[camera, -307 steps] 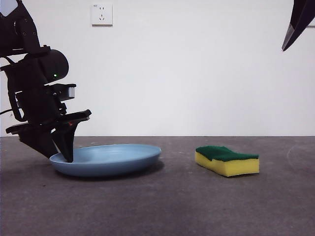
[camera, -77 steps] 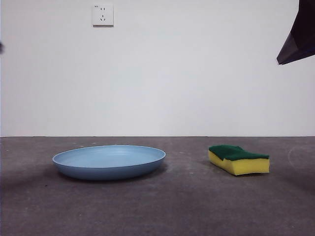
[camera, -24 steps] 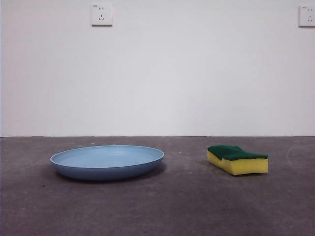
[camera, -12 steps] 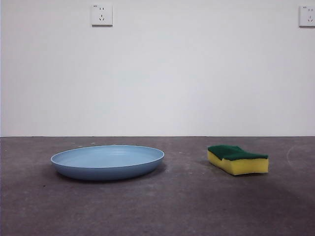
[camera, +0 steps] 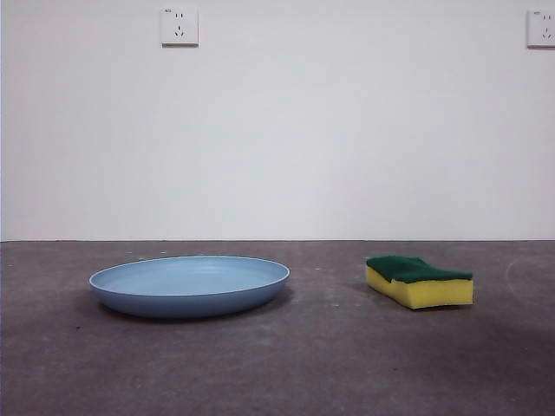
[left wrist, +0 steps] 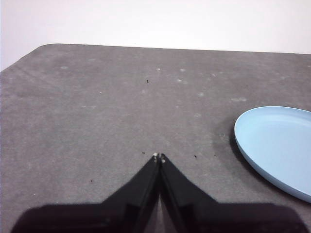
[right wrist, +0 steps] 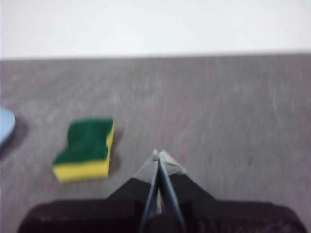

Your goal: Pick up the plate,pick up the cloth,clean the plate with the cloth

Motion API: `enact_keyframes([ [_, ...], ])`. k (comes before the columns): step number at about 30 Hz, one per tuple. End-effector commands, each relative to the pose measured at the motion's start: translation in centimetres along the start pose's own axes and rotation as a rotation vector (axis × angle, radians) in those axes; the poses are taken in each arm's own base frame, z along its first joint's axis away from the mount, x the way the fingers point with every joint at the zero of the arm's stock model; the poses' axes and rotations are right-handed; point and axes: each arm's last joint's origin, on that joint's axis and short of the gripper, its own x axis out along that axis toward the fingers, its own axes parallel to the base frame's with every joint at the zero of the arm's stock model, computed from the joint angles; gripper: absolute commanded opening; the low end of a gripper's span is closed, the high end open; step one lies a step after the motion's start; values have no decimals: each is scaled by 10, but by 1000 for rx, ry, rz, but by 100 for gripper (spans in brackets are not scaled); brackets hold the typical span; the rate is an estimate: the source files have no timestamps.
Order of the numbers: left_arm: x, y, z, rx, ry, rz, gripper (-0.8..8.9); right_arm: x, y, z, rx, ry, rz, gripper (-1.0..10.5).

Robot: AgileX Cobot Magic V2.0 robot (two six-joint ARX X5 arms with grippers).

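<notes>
— Plate [camera: 189, 286] sits flat on the table [camera: 286, 364], sponge [camera: 420, 281] well to its right; only the right gripper is moving.

— So we hold neither yet. Left gripper [left wrist: 158, 157] beside the plate and right gripper [right wrist: 158, 154] beside the sponge are both pinched together, empty.

A plain white wall [camera: 347, 139] fills the upper half of the front view. One white socket plate [camera: 179, 26] sits at the upper left, another socket [camera: 541, 28] at the upper right edge. Below lies a dark grey, speckled tabletop [camera: 286, 364], evenly lit.
</notes>
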Motion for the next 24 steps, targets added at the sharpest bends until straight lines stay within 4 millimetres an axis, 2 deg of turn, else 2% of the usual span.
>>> enact_keyframes([
  [1, 1, 1, -4, -4, 7, 3, 0, 1, 0, -4, 48, 18, 4, -17],
  [24, 1, 1, -4, -4, 7, 3, 0, 1, 0, -4, 82, 15, -4, -17],
])
